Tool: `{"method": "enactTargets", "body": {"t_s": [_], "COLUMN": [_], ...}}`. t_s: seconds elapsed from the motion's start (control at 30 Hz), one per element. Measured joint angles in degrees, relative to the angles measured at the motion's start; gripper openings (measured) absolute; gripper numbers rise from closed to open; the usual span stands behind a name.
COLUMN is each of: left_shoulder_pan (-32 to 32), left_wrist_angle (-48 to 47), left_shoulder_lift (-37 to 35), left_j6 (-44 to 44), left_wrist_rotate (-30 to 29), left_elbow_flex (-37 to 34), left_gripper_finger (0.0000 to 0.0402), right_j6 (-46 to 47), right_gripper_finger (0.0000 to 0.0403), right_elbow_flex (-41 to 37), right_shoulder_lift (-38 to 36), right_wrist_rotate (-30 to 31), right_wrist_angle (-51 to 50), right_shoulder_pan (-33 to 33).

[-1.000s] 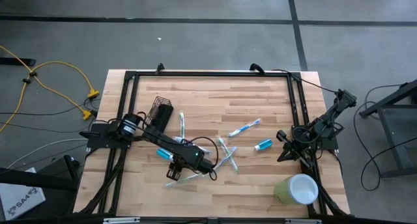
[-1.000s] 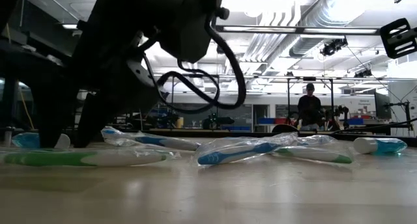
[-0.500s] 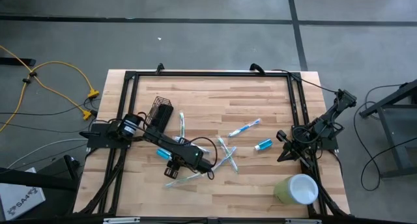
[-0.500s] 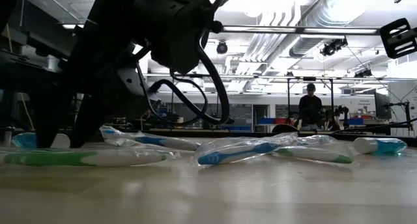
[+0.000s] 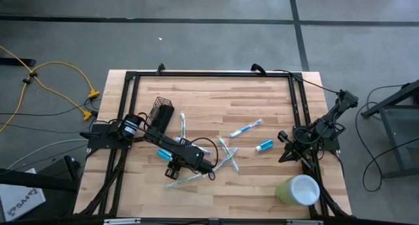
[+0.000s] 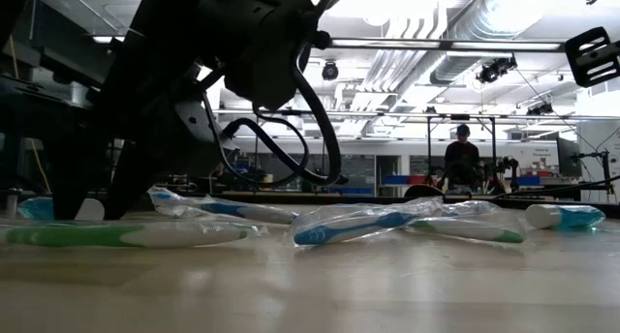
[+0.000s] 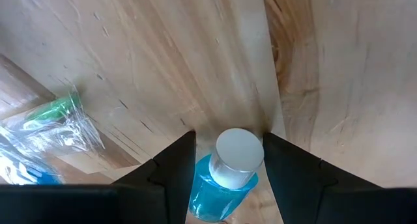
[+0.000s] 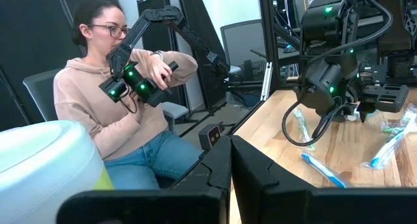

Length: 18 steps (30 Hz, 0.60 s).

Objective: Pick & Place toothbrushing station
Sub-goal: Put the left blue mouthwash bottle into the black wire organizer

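left gripper (image 7: 228, 160) stays low, fingers spread wide astride the blue tube (image 7: 225, 172), gripping nothing yet. toothbrushing station (image 5: 162, 112) sits untouched just behind it. right gripper (image 5: 285, 154) parked shut, well apart.
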Motion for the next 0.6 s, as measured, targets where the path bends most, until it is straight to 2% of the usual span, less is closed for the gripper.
{"method": "enactTargets", "body": {"t_s": [0.6], "left_shoulder_pan": [0.0], "left_wrist_angle": [-0.5], "left_shoulder_lift": [0.0], "left_j6": [-0.3], "left_wrist_rotate": [0.0], "left_elbow_flex": [-0.3], "left_gripper_finger": [0.0119], "right_j6": [0.0], "right_gripper_finger": [0.0002], "right_elbow_flex": [0.0], "right_shoulder_lift": [0.0], "right_wrist_rotate": [0.0], "right_wrist_angle": [0.0], "right_shoulder_pan": [0.0]}}
